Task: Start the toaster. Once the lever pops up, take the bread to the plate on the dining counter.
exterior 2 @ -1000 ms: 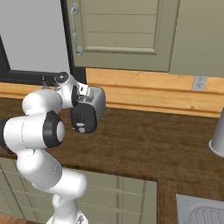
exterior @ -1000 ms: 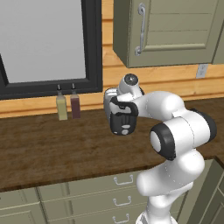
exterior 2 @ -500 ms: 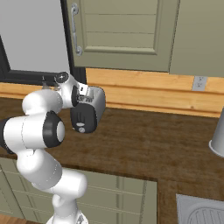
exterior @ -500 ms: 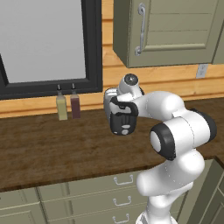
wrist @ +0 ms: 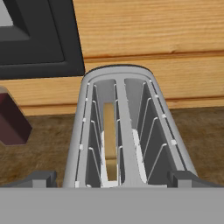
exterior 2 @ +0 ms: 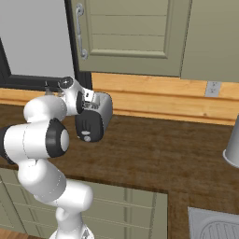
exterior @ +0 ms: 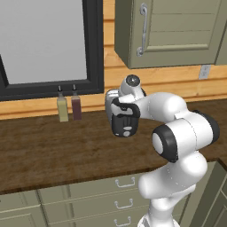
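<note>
The toaster (wrist: pixel 127 131) stands on the dark wood table (exterior: pixel 44 150) against the wooden back wall, and in the hand view it fills the middle of the frame, its two slots running from the bottom edge up toward the wall. The bread (wrist: pixel 110 146) sits on edge in the left slot, low between the wire guides, its long axis along the slot. The gripper (wrist: pixel 114 178) hangs just above the near end of the toaster, its jaws spread wide with one dark tip at the lower left and one at the lower right, straddling the body without touching it, holding nothing. So the bread lies ahead of and below the jaws. The lever on the black end panel (exterior 2: pixel 88 127) cannot be made out clearly; that panel faces the robot, below the hand. In the left base view the arm folds forward from the lower right, wrist bent down over the toaster at frame centre. Two bottles (exterior: pixel 69 107) stand to the left, close together.
</note>
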Tool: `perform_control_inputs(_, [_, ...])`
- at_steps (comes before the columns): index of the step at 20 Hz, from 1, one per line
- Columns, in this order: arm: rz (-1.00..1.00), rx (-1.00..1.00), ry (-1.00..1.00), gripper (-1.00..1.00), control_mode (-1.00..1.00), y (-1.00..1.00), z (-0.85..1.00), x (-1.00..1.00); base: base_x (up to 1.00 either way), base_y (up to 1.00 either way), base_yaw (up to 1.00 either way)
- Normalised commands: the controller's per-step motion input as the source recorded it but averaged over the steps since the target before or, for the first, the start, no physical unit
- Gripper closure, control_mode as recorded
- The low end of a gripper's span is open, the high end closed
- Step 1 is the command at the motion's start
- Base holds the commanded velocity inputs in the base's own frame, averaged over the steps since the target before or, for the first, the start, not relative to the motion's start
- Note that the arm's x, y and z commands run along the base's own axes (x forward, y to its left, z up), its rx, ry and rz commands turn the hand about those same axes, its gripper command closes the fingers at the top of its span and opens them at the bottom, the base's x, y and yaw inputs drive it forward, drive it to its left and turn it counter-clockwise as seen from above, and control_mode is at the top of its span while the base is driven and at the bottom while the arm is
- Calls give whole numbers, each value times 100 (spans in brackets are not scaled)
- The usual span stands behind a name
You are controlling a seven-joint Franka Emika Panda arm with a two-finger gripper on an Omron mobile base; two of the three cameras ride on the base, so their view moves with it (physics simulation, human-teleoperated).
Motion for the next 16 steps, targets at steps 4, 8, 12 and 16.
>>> perform_control_inputs(4, [0,0,0,-100,-100,0,0,0,0,0,0])
perform_control_inputs(8, [0,0,0,-100,-100,0,0,0,0,0,0])
perform_control_inputs(12, [0,0,0,-100,-100,0,0,0,0,0,0])
perform_control_inputs(16, [0,0,0,-100,-100,0,0,0,0,0,0])
